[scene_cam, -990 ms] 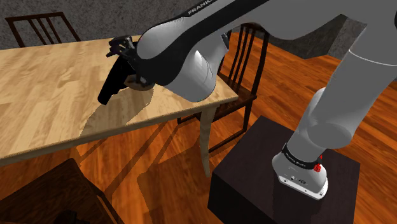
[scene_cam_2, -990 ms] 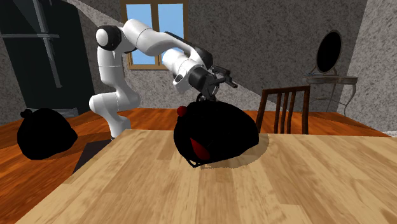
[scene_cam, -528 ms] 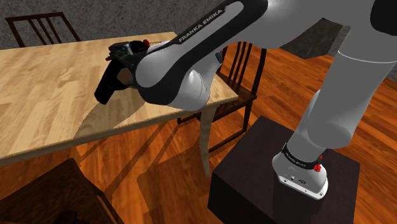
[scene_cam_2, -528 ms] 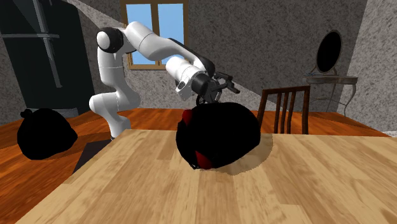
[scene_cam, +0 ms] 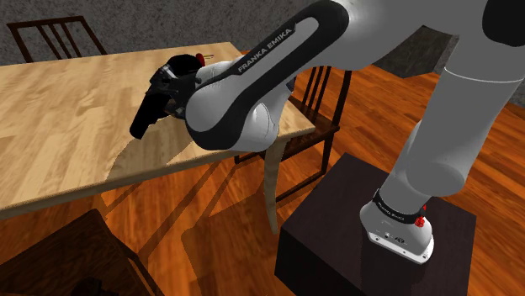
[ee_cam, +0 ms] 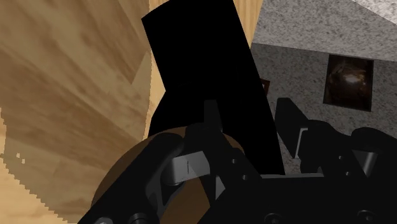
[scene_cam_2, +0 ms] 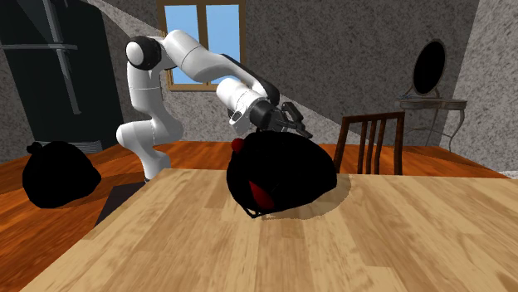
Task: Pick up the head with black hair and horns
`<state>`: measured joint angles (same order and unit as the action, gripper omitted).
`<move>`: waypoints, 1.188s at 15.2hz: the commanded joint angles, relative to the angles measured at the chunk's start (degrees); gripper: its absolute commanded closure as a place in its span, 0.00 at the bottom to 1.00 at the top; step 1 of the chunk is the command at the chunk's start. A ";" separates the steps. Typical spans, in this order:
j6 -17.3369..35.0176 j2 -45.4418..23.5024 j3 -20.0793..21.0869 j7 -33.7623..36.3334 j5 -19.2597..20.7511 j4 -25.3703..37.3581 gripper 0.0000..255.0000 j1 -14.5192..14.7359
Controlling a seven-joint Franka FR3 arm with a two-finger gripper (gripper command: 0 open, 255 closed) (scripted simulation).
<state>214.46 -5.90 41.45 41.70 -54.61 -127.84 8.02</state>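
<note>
Tool (ee_cam: 251, 124): open, jaws apart with black hair between them; can't tell if they touch it.
Head (scene_cam_2: 282, 170): black mass with red horns, resting on surface (scene_cam_2: 398, 240) near the arm-side edge, directly under tool.
Grasp: I'd centre the jaws on a narrow part of the hair, close fully, then lift straight up.
Risk: bulk looks lopsided, may swing or slip.
</note>
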 commanded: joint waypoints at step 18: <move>-6.56 4.46 -0.88 -25.86 -25.45 11.37 1.00 1.93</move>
<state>208.17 -1.87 40.55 19.06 -77.17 -117.81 9.81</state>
